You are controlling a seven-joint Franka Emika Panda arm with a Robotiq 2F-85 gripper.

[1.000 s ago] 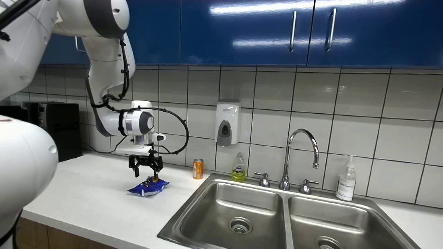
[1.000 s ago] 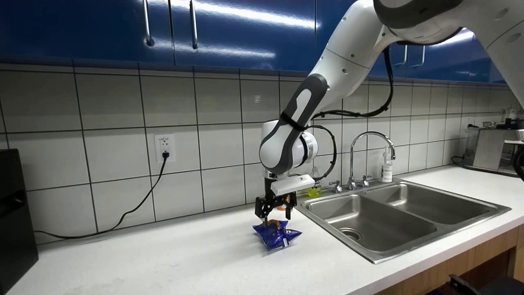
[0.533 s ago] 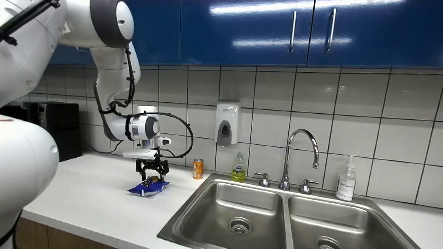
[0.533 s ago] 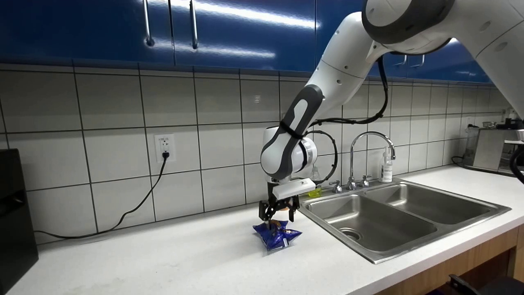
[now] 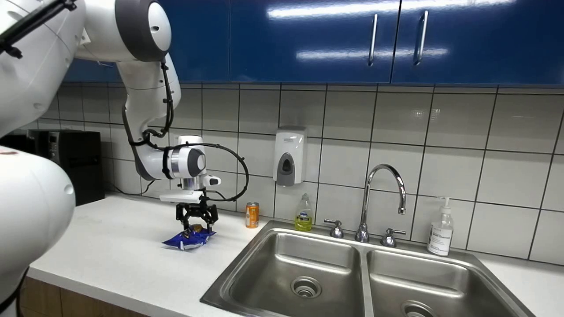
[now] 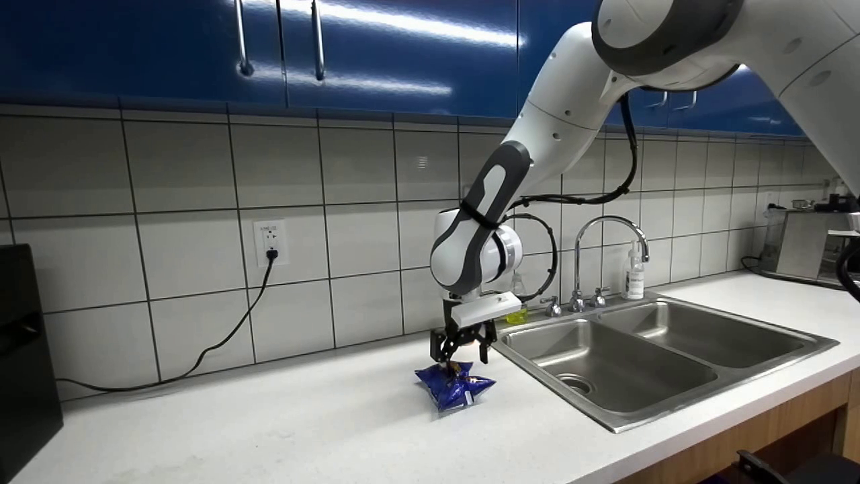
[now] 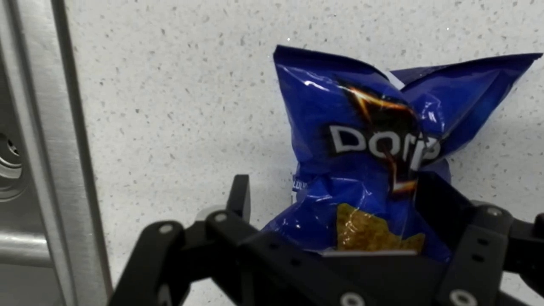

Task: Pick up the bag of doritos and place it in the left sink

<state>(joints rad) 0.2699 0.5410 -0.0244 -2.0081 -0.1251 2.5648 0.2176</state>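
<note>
The bag of doritos [image 5: 188, 241] is a crinkled blue packet lying on the white counter left of the sink. It also shows in an exterior view [image 6: 457, 393] and large in the wrist view [image 7: 325, 187]. My gripper [image 5: 198, 230] is low over the bag, jaws apart. In the wrist view my gripper [image 7: 333, 180] has one finger on the sink side, beside the bag with counter showing between. The other finger overlaps the bag's opposite part; whether it touches is unclear. The left sink [image 5: 264, 273] is a steel basin with a round drain; its rim shows in the wrist view [image 7: 63, 148].
An orange can [image 5: 252, 215] stands behind the bag near the sink corner. A yellow-green soap bottle [image 5: 304, 216], the faucet [image 5: 362, 233] and a pump bottle [image 5: 440, 235] stand along the sink's back. The right basin [image 5: 416, 273] adjoins. A black machine [image 5: 75, 163] stands far left.
My gripper has come down and shifted toward the sink, so its fingers now reach the bag's level. Most of this came in the first half second. The bag has not moved.
</note>
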